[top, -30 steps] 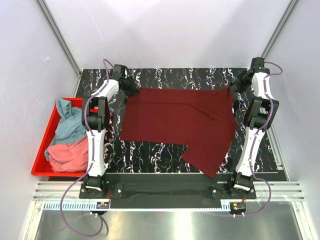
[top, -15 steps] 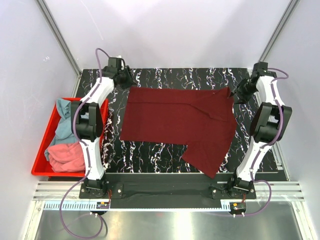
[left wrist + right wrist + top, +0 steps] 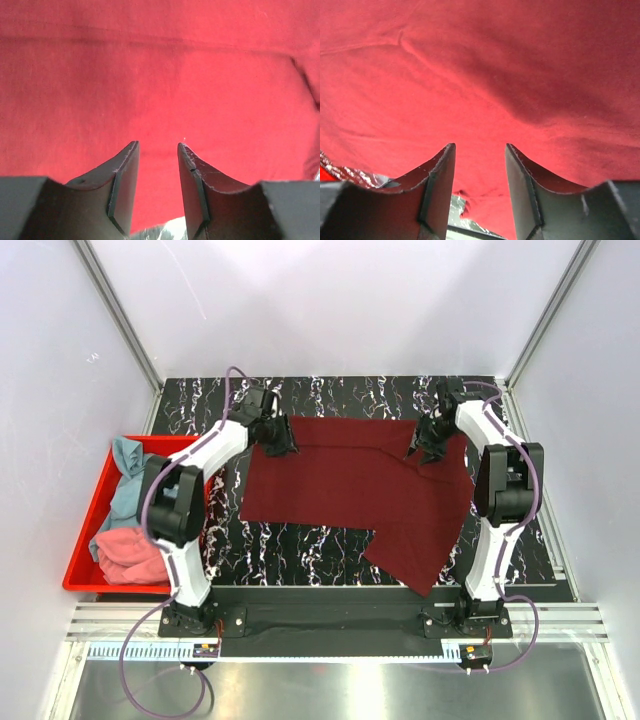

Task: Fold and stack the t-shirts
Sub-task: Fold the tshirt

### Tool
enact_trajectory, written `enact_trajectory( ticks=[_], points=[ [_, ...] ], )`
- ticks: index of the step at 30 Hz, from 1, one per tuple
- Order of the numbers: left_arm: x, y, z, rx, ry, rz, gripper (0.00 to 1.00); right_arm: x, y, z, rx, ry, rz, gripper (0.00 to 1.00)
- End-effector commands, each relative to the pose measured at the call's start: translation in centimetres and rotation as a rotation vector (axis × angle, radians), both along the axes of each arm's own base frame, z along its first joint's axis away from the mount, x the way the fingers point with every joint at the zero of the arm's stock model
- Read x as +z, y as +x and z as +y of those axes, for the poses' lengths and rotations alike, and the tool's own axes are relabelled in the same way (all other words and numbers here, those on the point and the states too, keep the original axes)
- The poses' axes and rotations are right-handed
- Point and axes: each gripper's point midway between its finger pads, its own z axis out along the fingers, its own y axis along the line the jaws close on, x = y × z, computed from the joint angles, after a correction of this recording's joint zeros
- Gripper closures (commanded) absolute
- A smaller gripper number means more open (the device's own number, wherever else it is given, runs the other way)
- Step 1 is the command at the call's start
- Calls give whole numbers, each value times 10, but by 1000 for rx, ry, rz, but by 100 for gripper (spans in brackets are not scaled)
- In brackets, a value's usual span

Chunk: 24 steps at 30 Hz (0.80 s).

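Bin of red plastic [image 3: 90, 522] at left holds a crumpled teal-blue t-shirt [image 3: 135, 485] and a coral pink t-shirt [image 3: 135, 552]. Left hand [image 3: 282, 445], released, is over the far-left corner of the dark maroon t-shirt [image 3: 350, 480] spread on the black marbled counter [image 3: 330, 395]; right hand [image 3: 420, 452], also released, is over its far-right part.

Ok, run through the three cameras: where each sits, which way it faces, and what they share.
Top external: fixed above and behind the arm bases, looking down on the table; both arms show whole.
Left wrist: on the left arm, facing down onto the maroon t-shirt; only the left gripper, open, shows.
Right wrist: on the right arm, facing the same shirt; only the right gripper, open, shows.
Shared: all three see that shirt.
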Motion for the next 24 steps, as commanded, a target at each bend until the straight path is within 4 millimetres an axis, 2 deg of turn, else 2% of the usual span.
enact_trajectory(
  ticks=[1, 5, 8, 12, 15, 18, 19, 21, 24],
  points=[
    [35, -15, -4, -48, -27, -83, 59, -2, 11, -9, -50, -34, -34, 49],
    [31, -38, 3, -58, -21, -66, 59, -15, 15, -9, -41, -73, -12, 49],
    [29, -45, 6, -63, -12, -57, 59, -23, 20, -10, -26, -132, -20, 49],
    [29, -46, 8, -68, -1, -59, 59, -32, 23, -15, -13, -203, -8, 50],
    [33, -43, 7, -74, 1, -66, 59, -34, 27, -18, -6, -247, -24, 57],
    [33, -42, 7, -81, 11, -67, 59, -30, 33, -21, -9, -274, -39, 82],
    [32, -41, 8, -80, 16, -67, 59, -27, 35, -22, -11, -279, -45, 97],
    [33, -41, 9, -84, 20, -70, 59, -20, 37, -26, -23, -300, -56, 100],
    [32, -41, 9, -90, 26, -67, 59, 0, 52, -26, -31, -296, -110, 100]
  ],
)
